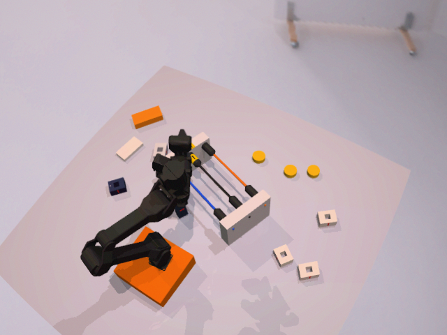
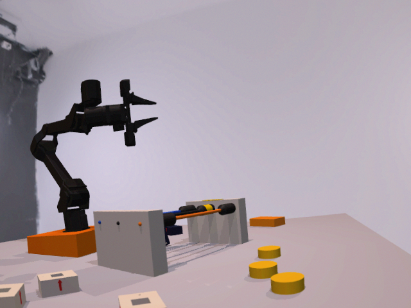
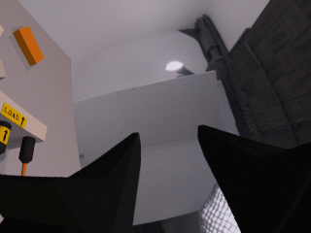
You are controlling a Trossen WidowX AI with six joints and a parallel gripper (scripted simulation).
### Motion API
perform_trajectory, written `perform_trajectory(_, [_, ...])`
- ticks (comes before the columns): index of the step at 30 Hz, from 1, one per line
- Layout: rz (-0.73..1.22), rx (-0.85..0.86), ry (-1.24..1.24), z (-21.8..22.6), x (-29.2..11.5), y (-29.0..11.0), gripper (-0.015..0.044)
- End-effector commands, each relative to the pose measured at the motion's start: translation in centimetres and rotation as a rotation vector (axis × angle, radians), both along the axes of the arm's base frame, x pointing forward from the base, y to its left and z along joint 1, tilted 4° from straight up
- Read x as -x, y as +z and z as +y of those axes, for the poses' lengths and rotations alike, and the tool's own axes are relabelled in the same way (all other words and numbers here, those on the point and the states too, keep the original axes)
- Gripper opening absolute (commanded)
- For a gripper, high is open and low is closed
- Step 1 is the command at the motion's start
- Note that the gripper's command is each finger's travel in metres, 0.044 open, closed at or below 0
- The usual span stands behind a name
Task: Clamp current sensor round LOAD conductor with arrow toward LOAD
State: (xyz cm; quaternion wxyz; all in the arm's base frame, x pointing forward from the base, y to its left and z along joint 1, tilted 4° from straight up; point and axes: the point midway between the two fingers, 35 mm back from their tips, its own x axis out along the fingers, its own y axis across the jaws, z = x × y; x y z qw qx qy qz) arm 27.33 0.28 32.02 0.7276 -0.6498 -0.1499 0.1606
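Note:
My gripper (image 1: 182,132) (image 2: 155,110) (image 3: 169,135) is open and empty, high in the air above the far end of the conductor rack. Three conductors run between two pale end blocks (image 1: 245,218) (image 2: 129,245): blue (image 1: 202,196), black (image 1: 216,181) and orange (image 1: 230,169) (image 2: 196,214). The black one carries a yellow collar (image 1: 193,157) (image 2: 209,206) at the far end, and the yellow LOAD label (image 3: 14,116) sits on the far block. A dark blue sensor (image 1: 181,211) (image 2: 174,230) with a red mark stands on the table beside the blue conductor, partly hidden by the arm.
Another dark blue block (image 1: 117,186) lies left of the arm. White holed blocks (image 1: 327,217) (image 1: 283,255) (image 1: 309,269) and three yellow discs (image 1: 258,156) (image 1: 290,170) (image 1: 313,170) lie to the right. An orange slab (image 1: 147,116) and a white slab (image 1: 129,147) lie at the back left. The arm stands on an orange base (image 1: 155,277).

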Motion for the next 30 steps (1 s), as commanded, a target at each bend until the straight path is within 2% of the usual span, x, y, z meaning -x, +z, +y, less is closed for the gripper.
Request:
perform_trajectory(1, [0.006, -0.014, -0.005, 0.0, -0.1, 0.0, 0.0223])
perform_trajectory(3, [0.054, -0.129, -0.042, -0.1, -0.6, 0.0, 0.0276])
perform_trajectory(9, [0.218, -0.69, -0.198, -0.3, -2.8, 0.2, 0.0433])
perform_trajectory(15, [0.287, -1.289, -0.303, -0.3, -4.1, 0.3, 0.044])
perform_trajectory(17, [0.29, -1.422, -0.316, -0.3, -4.2, 0.3, 0.044])
perform_trajectory(30, [0.29, -1.439, -0.318, -0.3, -4.2, 0.3, 0.044])
